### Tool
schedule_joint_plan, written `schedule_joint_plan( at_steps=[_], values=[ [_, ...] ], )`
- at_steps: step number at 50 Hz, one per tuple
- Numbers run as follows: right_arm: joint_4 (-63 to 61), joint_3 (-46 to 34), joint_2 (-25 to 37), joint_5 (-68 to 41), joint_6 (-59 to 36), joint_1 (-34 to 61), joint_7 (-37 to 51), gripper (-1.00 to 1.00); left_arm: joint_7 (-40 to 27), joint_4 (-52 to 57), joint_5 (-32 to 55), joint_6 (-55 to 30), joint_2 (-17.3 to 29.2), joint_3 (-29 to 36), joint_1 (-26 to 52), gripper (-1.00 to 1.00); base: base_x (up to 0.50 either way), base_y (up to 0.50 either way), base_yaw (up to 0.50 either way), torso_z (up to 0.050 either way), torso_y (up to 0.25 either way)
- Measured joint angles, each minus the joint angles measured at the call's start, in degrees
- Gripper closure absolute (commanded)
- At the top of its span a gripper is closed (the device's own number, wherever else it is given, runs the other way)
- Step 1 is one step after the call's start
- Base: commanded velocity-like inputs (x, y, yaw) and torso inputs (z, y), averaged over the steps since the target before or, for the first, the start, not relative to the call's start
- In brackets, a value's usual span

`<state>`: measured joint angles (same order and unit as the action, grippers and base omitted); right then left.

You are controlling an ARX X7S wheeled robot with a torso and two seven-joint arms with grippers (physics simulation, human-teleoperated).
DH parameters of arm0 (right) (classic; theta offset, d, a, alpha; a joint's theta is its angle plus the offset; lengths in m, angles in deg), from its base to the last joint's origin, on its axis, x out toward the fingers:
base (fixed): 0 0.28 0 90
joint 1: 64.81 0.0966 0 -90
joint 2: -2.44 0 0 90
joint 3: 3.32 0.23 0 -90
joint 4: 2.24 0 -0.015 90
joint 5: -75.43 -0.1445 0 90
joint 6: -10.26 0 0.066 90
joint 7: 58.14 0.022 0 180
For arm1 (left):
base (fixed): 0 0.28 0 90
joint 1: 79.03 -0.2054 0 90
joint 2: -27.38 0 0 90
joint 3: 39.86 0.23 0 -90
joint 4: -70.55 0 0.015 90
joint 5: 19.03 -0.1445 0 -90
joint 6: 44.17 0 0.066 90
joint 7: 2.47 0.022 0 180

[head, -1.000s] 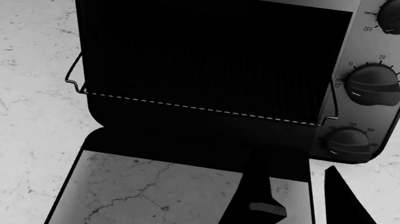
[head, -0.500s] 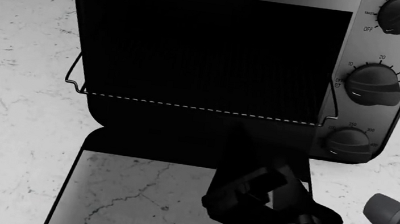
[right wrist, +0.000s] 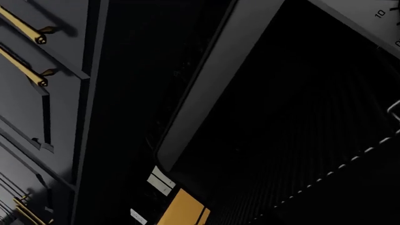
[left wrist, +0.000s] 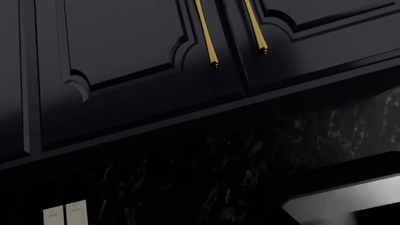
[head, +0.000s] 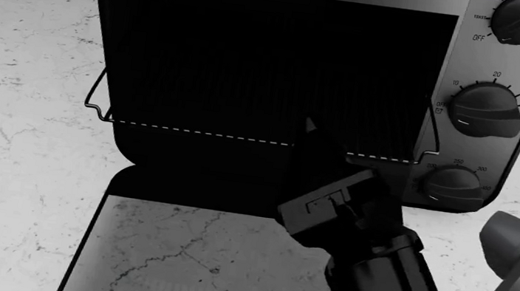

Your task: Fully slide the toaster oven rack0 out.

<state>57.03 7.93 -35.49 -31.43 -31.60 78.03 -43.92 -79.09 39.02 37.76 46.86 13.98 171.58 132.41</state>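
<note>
The black toaster oven (head: 496, 40) stands on the white marble counter with its glass door (head: 187, 256) folded down flat toward me. The rack0 (head: 192, 130) lies in the cavity; its front wire rim shows as a pale dashed line, with bent corners just outside the opening. My right gripper (head: 324, 150) reaches over the open door, its dark fingertips at the right half of the rack's front rim. The jaws merge with the dark cavity, so their state is unclear. The right wrist view shows the rack bars and rim (right wrist: 350, 159) close by. My left gripper is out of view.
Three dials (head: 486, 110) sit on the oven's right panel. Marble counter (head: 15, 123) spreads left of the oven. The left wrist view shows black upper cabinets with gold handles (left wrist: 206, 37) and a dark stone backsplash (left wrist: 218, 187).
My right arm has risen from the bottom of the view and moved forward over the open door to the rack's front rim, with the wrist turned. The rack has not moved.
</note>
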Motion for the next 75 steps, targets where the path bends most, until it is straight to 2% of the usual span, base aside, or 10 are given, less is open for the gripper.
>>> schedule_joint_plan(
  at_steps=[9, 19, 31, 44, 45, 49, 56, 69, 75],
  values=[
    [2.3, 2.6, -1.5, -7.4, -1.5, -0.3, -5.5, -1.00, -0.5, 0.8, 0.0, 0.1, -0.1, 0.8, 1.5, -1.00, 0.00, 0.00, 0.00, 0.000, 0.000],
    [9.1, 5.5, -4.7, -17.1, -4.3, -1.9, -12.1, -1.00, -3.3, 1.2, -2.0, 3.9, -0.8, 8.0, 8.6, -1.00, 0.00, 0.00, 0.00, 0.000, 0.000],
    [17.9, 8.4, -8.6, -25.1, -8.4, -1.1, -16.8, -1.00, -6.9, 1.4, -4.9, 6.1, -3.1, 13.5, 11.6, -1.00, 0.00, 0.00, 0.00, 0.000, 0.000],
    [27.0, 10.3, -12.6, -30.1, -12.1, 1.0, -18.9, -1.00, -7.3, 1.5, -5.3, 7.2, -5.2, 12.6, 13.0, -1.00, 0.00, 0.00, 0.00, 0.000, 0.000],
    [27.7, 10.3, -12.9, -30.2, -12.0, 1.1, -18.8, 1.00, -7.2, 1.5, -5.2, 7.1, -5.2, 12.3, 13.1, -1.00, 0.00, 0.00, 0.00, 0.000, 0.000],
    [29.1, 10.0, -13.7, -31.5, -11.7, 0.8, -18.6, 1.00, -6.5, 1.5, -4.6, 6.9, -5.1, 11.0, 13.2, -1.00, 0.00, 0.00, 0.00, 0.000, 0.000],
    [21.2, 9.7, -11.0, -26.8, -5.8, -4.0, -18.8, 1.00, -6.9, 1.5, -5.2, 7.6, -5.1, 12.1, 13.4, -1.00, 0.00, 0.00, 0.00, 0.000, 0.000],
    [4.2, 6.7, -3.7, -10.0, 5.2, -15.3, -15.3, 1.00, -10.2, 1.5, -7.7, 10.1, -7.9, 16.9, 13.5, -1.00, 0.00, 0.00, 0.00, 0.000, 0.000],
    [-1.7, 7.1, -0.8, -2.2, 7.9, -20.2, -9.9, 1.00, -11.4, 1.5, -8.4, 10.8, -8.9, 18.4, 13.5, -1.00, 0.00, 0.00, 0.00, 0.000, 0.000]
  ],
)
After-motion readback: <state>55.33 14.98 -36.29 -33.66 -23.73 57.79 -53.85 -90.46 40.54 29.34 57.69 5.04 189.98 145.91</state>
